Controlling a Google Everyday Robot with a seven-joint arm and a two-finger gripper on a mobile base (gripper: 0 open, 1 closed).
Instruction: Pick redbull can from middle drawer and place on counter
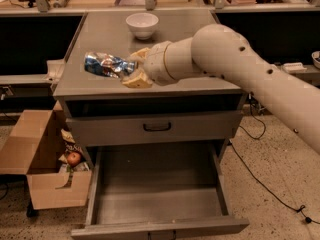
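Note:
My gripper is shut on the redbull can, a blue-and-silver can held on its side. It hangs just above the left front part of the grey counter. The tan fingers clamp the can's right end. Below, the middle drawer stands pulled out, its flat grey floor bare. My thick white arm reaches in from the right.
A white bowl stands at the back middle of the counter. A partly open drawer with a black handle sits above the open drawer. A cardboard box with an apple stands on the floor at left.

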